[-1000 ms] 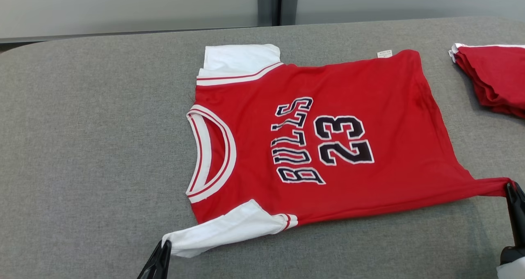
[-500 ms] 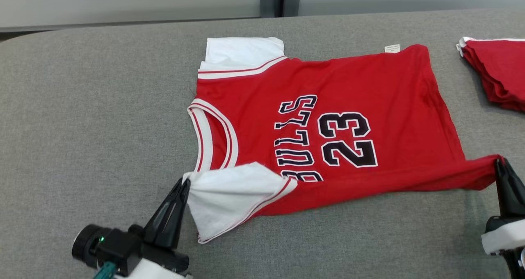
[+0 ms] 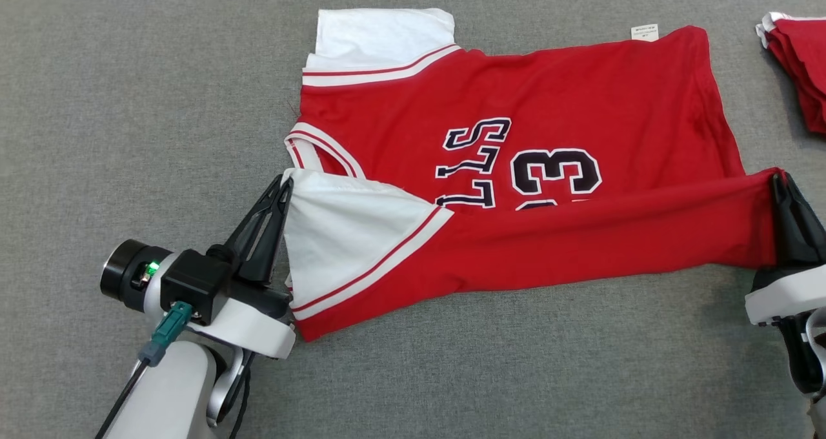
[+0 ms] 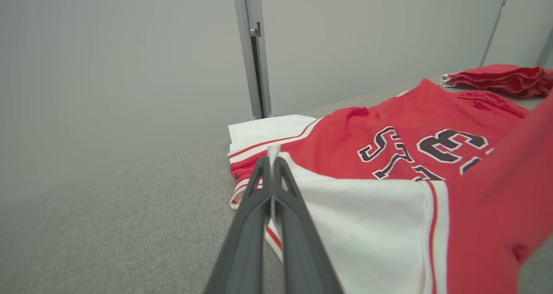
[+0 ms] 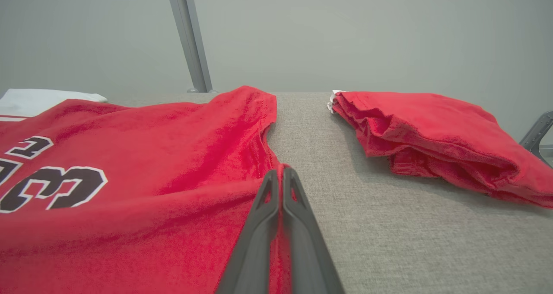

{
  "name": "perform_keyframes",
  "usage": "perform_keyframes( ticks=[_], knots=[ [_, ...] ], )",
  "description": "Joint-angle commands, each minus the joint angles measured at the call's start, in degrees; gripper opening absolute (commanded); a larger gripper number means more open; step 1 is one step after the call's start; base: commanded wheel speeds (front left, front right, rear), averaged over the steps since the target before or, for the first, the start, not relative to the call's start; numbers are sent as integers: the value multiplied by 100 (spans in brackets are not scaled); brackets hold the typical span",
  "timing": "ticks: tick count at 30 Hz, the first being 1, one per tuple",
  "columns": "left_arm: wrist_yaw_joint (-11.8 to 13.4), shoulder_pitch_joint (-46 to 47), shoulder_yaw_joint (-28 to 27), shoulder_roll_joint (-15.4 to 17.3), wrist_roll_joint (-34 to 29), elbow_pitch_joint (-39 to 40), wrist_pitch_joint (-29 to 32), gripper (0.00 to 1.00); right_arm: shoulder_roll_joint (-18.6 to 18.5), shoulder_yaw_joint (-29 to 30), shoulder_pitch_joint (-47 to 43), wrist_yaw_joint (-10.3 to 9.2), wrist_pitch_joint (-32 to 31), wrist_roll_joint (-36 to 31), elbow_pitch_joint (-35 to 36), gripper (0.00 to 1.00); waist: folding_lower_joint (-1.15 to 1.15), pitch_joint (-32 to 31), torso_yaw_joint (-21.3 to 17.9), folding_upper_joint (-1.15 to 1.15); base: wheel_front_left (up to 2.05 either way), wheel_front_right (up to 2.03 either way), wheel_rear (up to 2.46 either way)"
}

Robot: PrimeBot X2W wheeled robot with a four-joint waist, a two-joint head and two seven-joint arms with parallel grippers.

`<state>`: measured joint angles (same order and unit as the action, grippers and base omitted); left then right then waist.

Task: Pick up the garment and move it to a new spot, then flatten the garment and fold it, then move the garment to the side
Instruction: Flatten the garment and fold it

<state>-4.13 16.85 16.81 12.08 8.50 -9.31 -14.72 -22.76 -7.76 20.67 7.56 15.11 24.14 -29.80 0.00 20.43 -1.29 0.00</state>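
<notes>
Red jersey (image 3: 548, 84) on a grey table (image 3: 129, 103). The left gripper (image 3: 286, 179), pinching the white sleeve (image 3: 342, 232), and the right gripper (image 3: 777, 177), pinching the hem corner (image 3: 760, 197), have drawn the near edge up over the printed number (image 3: 556, 171), now half hidden: folding is under way.

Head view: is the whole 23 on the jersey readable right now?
No: the near edge of the jersey is folded up across the print, so the 3 reads whole but the other digit is covered.

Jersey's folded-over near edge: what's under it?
The jersey front itself. Part of the lettering and number shows above the fold; the rest is covered.
</notes>
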Motion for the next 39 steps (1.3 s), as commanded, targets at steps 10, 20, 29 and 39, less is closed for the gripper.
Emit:
perform_keyframes(
  ticks=[10,20,29,39],
  knots=[
    [376,-496,-506,-274,232,260,-41,100,265,980,-432,-14,4,-330,701,100,0,-176,-63,0,0,0,0],
    [144,-1966,-277,-517,997,258,761,100,490,1182,-1211,-14,4,-508,977,100,0,-366,-91,0,0,0,0],
    [264,-1835,-205,-570,1155,68,1294,47,519,931,-1151,-14,4,-442,734,100,0,-349,-45,0,0,0,0],
    [213,-1694,-111,-441,1101,129,1378,0,403,207,-809,-14,4,261,-217,100,0,-243,-18,0,0,0,0]
  ],
)
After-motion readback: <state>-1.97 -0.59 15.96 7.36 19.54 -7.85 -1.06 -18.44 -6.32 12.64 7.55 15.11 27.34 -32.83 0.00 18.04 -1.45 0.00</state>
